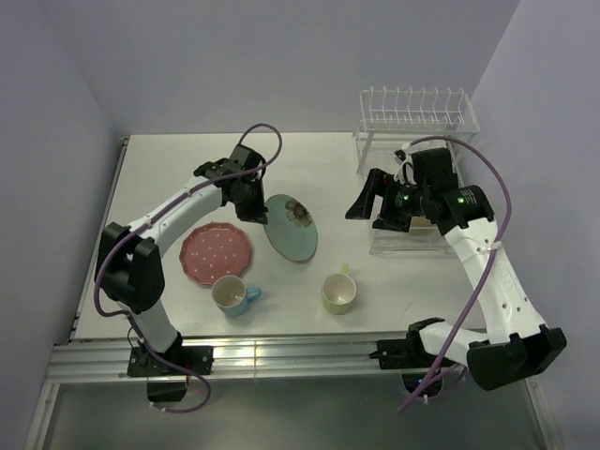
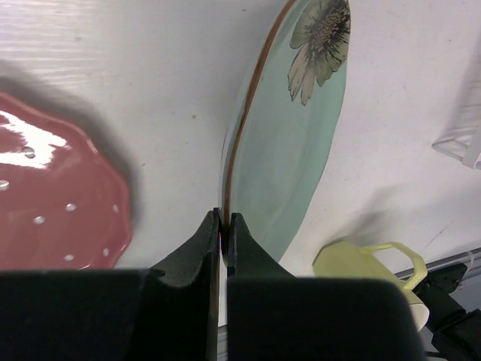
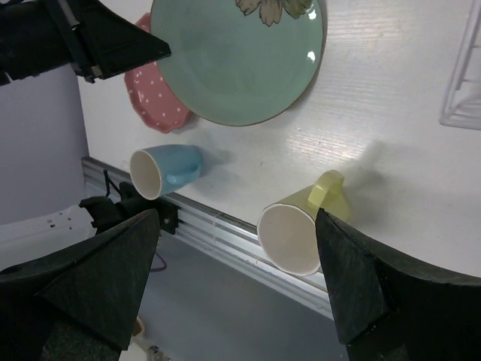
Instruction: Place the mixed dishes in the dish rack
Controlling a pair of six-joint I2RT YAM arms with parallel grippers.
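Left hand (image 2: pixel 223 220) on mint-green plate (image 2: pixel 293 150)

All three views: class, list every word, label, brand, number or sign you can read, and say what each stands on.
None: no word, number, brand or sign is readable in any view.
The mint-green flowered plate bears only a painted flower, the pink white-dotted plate only white dots.
The blue mug, the pale yellow-green mug and the dish rack show no writing.
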